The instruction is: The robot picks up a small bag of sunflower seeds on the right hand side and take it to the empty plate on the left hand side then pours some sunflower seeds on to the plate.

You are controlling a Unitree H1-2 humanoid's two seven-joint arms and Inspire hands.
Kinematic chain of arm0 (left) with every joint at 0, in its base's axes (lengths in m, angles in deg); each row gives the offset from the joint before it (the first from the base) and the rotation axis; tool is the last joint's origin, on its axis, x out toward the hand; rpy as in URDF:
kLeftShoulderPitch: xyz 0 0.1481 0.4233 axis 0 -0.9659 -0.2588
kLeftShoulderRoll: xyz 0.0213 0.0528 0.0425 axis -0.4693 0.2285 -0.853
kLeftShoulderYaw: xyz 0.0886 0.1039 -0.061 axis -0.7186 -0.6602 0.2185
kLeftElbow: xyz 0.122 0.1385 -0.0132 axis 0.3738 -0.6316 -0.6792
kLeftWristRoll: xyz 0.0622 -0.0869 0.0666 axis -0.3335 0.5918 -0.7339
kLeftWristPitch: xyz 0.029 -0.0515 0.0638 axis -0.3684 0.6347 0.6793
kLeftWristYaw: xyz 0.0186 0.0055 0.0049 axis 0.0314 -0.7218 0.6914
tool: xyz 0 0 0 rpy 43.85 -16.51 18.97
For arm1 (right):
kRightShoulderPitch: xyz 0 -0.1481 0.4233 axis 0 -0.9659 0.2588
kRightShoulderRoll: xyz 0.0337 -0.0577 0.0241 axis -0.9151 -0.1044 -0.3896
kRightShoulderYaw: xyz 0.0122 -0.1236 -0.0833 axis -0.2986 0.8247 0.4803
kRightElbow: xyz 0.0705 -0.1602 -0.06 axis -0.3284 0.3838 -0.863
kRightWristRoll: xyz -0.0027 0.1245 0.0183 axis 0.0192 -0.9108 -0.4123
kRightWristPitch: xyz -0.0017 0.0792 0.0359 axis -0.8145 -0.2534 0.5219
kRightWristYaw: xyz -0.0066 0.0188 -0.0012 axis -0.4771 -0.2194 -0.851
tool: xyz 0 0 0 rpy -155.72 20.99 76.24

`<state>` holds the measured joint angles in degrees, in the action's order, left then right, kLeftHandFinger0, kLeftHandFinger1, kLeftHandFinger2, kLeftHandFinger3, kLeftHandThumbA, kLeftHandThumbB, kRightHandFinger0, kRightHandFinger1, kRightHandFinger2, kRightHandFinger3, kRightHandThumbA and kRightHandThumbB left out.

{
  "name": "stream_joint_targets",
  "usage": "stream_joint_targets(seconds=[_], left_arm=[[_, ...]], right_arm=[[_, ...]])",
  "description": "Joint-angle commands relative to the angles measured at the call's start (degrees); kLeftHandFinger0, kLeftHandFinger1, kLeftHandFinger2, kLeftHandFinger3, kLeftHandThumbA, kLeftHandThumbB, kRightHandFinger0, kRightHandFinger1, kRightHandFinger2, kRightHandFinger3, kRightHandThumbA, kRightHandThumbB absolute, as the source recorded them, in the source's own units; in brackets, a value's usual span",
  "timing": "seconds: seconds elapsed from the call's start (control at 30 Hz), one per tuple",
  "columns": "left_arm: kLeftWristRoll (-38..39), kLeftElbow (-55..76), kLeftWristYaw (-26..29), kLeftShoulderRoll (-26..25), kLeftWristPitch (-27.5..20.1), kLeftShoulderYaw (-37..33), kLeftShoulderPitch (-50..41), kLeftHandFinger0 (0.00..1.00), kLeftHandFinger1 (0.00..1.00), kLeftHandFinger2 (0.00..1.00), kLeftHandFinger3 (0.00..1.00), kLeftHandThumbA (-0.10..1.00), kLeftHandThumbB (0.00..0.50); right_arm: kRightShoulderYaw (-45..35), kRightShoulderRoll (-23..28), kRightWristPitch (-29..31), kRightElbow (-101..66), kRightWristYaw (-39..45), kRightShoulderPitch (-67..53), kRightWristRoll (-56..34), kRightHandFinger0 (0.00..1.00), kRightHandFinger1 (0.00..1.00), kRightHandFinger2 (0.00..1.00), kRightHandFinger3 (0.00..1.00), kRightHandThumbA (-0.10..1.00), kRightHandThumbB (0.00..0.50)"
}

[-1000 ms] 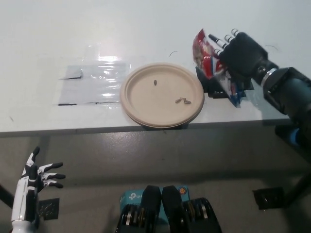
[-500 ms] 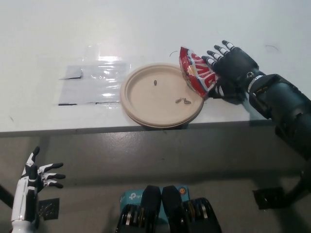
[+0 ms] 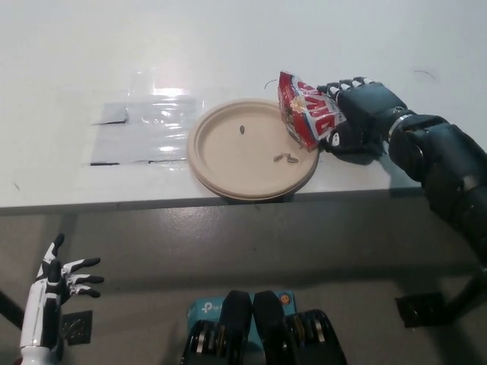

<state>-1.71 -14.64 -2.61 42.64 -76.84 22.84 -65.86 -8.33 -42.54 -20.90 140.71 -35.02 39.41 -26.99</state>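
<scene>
Head view: black right hand (image 3: 364,120) grasps the seed bag (image 3: 308,115) at its fingertips, over the plate (image 3: 251,148) rim. Pouring comes next, needing further tilt. Left hand (image 3: 57,280) hangs released.

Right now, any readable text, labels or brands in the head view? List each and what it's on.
"tp-l": partial white lettering on the teal box at the bottom edge, rest hidden.
White lettering on the red seed bag held by the right hand: too blurred to read.
Plate, table: no text.
</scene>
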Motion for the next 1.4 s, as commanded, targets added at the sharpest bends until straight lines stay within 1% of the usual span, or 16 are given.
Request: stream_joint_targets(seconds=[0.0, 0.17, 0.23, 0.47, 0.63, 0.73, 0.93, 0.97, 1.0, 1.03, 1.07, 1.1, 1.13, 1.27, 1.33, 1.37], left_arm=[[1.23, 2.62, -0.27, -1.11, -1.33, 0.70, 1.18, 0.46, 0.52, 0.66, 1.00, 1.00, 0.000], [0.30, 2.22, -0.03, -1.36, -1.93, 0.57, 1.81, 0.45, 0.52, 0.66, 1.00, 1.00, 0.000], [0.42, 2.26, -0.02, -1.40, -2.14, 0.67, 1.85, 0.44, 0.52, 0.66, 1.00, 1.00, 0.000], [0.37, 2.05, 0.14, -1.38, -2.15, 0.75, 2.25, 0.44, 0.52, 0.67, 1.00, 1.00, 0.000], [0.57, 2.11, 0.01, -1.34, -2.03, 0.70, 2.37, 0.45, 0.52, 0.66, 1.00, 1.00, 0.000], [0.99, 2.08, -0.02, -1.36, -1.59, 0.90, 2.68, 0.45, 0.52, 0.67, 1.00, 1.00, 0.000], [0.62, 1.72, 0.04, -1.41, -2.03, 0.79, 3.10, 0.44, 0.52, 0.67, 1.00, 1.00, 0.000], [0.66, 1.74, 0.00, -1.56, -1.97, 0.85, 3.31, 0.44, 0.52, 0.67, 1.00, 1.00, 0.000], [0.75, 1.74, -0.04, -1.58, -1.96, 0.88, 3.34, 0.45, 0.53, 0.68, 1.00, 1.00, 0.000], [0.86, 1.76, -0.08, -1.58, -1.92, 0.89, 3.40, 0.45, 0.53, 0.68, 1.00, 1.00, 0.000], [0.87, 1.79, -0.10, -1.63, -1.74, 0.91, 3.48, 0.45, 0.54, 0.68, 1.00, 1.00, 0.000], [1.18, 1.79, -0.21, -1.62, -1.80, 0.95, 3.49, 0.46, 0.54, 0.69, 1.00, 1.00, 0.000], [1.14, 1.60, -0.19, -1.53, -1.80, 0.84, 3.98, 0.46, 0.54, 0.69, 1.00, 1.00, 0.000], [2.32, 0.27, -0.61, -0.87, -1.56, 0.32, 6.98, 0.50, 0.58, 0.72, 1.00, 1.00, 0.000], [3.26, -1.33, -1.30, -0.63, -2.03, -0.17, 9.45, 0.75, 0.80, 0.90, 1.00, 1.00, 0.010], [3.63, -2.23, -1.60, -0.43, -2.28, -0.46, 10.73, 0.82, 0.86, 0.93, 1.00, 1.00, 0.000]], right_arm=[[-23.89, 9.36, -26.06, -28.64, 52.09, 6.16, -50.56, 1.00, 1.00, 1.00, 1.00, 0.64, 0.500], [-27.68, 10.81, -29.58, -34.00, 54.70, 5.46, -55.97, 1.00, 1.00, 1.00, 1.00, 0.63, 0.500], [-28.71, 11.08, -28.89, -33.49, 55.68, 5.54, -56.51, 1.00, 1.00, 1.00, 1.00, 0.65, 0.500], [-32.04, 12.02, -32.30, -35.54, 57.12, 5.17, -58.70, 1.00, 1.00, 1.00, 1.00, 0.58, 0.500], [-31.29, 13.90, -30.73, -35.73, 61.23, 5.04, -58.43, 1.00, 1.00, 1.00, 1.00, 0.58, 0.500], [-30.26, 15.69, -27.59, -37.79, 62.16, 4.59, -57.56, 1.00, 1.00, 1.00, 1.00, 0.60, 0.500], [-32.72, 17.72, -29.25, -41.02, 64.17, 3.69, -61.38, 1.00, 1.00, 1.00, 1.00, 0.54, 0.500], [-37.49, 16.37, -35.41, -46.47, 58.45, 1.97, -64.98, 1.00, 1.00, 1.00, 1.00, 0.68, 0.500], [-39.79, 15.24, -36.42, -50.61, 53.80, 0.63, -65.77, 1.00, 1.00, 1.00, 1.00, 0.97, 0.500], [-40.96, 14.42, -35.40, -53.65, 50.36, -0.41, -65.50, 1.00, 1.00, 1.00, 1.00, 1.00, 0.500], [-44.30, 11.54, -33.81, -60.34, 42.53, -2.86, -65.65, 1.00, 1.00, 1.00, 1.00, 1.00, 0.459], [-44.77, 10.88, -31.10, -63.11, 40.33, -4.18, -65.01, 1.00, 1.00, 1.00, 1.00, 1.00, 0.400], [-45.88, 9.55, -27.91, -68.53, 36.17, -6.51, -63.81, 1.00, 1.00, 1.00, 1.00, 1.00, 0.380], [-47.61, 5.93, -24.10, -84.94, 28.85, -13.81, -62.10, 1.00, 1.00, 1.00, 1.00, 1.00, 0.453], [-47.08, 2.58, -20.40, -95.24, 25.19, -20.08, -60.33, 1.00, 1.00, 1.00, 1.00, 1.00, 0.445], [-46.86, 1.76, -18.74, -98.06, 24.14, -21.79, -58.97, 1.00, 1.00, 1.00, 1.00, 1.00, 0.442]])
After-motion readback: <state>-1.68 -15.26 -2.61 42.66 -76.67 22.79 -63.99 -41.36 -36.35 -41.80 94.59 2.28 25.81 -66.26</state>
